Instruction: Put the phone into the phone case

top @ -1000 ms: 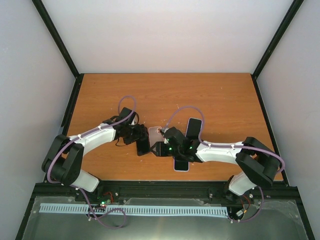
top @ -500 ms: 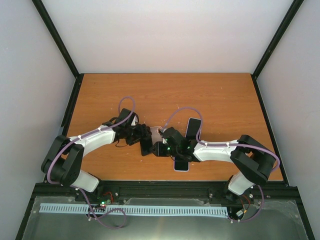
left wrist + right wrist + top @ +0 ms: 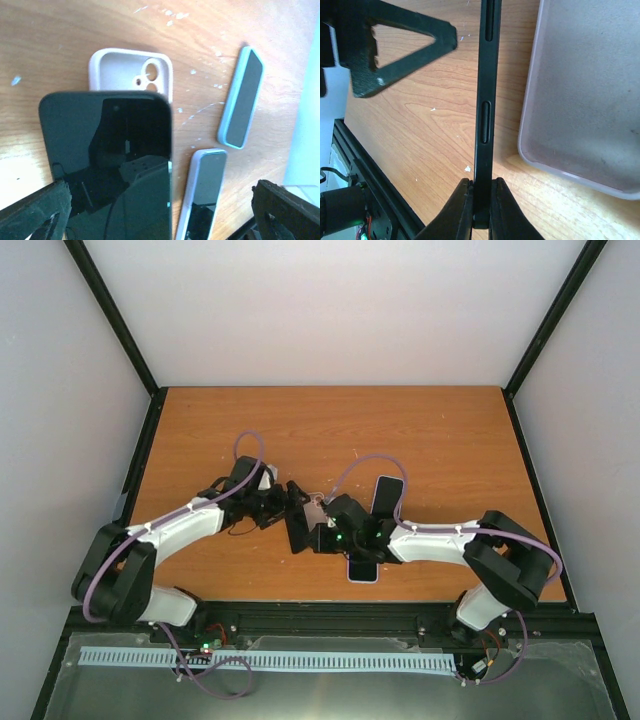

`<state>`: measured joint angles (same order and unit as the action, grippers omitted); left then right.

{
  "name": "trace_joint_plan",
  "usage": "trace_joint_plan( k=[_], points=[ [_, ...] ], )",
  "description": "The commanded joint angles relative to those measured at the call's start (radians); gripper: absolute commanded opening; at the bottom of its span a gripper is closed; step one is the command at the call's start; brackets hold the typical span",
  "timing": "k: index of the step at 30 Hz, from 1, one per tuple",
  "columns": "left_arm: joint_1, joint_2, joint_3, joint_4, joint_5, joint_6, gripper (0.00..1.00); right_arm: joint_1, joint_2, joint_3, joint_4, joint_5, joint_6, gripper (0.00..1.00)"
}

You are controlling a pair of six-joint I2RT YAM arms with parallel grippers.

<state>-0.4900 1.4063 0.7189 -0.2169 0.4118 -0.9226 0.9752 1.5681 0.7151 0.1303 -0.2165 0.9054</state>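
Wooden bench (image 3: 430,430): both arms fold inward; we note right arm (image 3: 430,542) jaws clamping the edge-on phone (image 3: 484,100), left arm (image 3: 185,525) jaws wide.

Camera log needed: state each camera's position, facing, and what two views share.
Top external: above, behind the bases, down onto the brown wooden table; both arms show.
Left wrist: down on the glossy black phone and beige phone case; own fingertips show.
Right wrist: along that phone's edge, pinched by its fingers.
Both wrists share phone, case.

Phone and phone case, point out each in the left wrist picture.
phone (image 3: 107,150), left wrist view, middle of its dark screen.
phone case (image 3: 116,73), left wrist view, inner back beside the camera cutout.
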Motion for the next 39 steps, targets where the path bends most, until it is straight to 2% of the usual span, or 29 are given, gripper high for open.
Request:
trace_joint_plan(
  k=[1, 9, 16, 23, 31, 39],
  points=[
    [0.000, -0.081, 0.020, 0.039, 0.010, 0.005, 1.00, -0.024, -0.094, -0.009, -0.002, 0.000, -0.038, 0.03],
    [0.068, -0.199, 0.017, 0.011, 0.009, 0.079, 0.98, -0.095, -0.200, -0.007, -0.119, -0.047, -0.050, 0.03],
    [0.111, -0.204, -0.038, 0.048, 0.021, 0.103, 0.92, -0.191, -0.165, 0.020, -0.156, -0.139, -0.047, 0.03],
    [0.113, -0.129, -0.095, 0.182, 0.066, 0.091, 0.85, -0.233, -0.082, 0.075, -0.190, -0.204, -0.042, 0.03],
    [0.113, -0.022, -0.107, 0.231, 0.073, 0.102, 0.78, -0.239, 0.010, 0.107, -0.166, -0.258, -0.030, 0.03],
    [0.113, 0.094, -0.097, 0.279, 0.102, 0.118, 0.75, -0.239, 0.074, 0.098, -0.127, -0.271, -0.024, 0.03]
  ],
)
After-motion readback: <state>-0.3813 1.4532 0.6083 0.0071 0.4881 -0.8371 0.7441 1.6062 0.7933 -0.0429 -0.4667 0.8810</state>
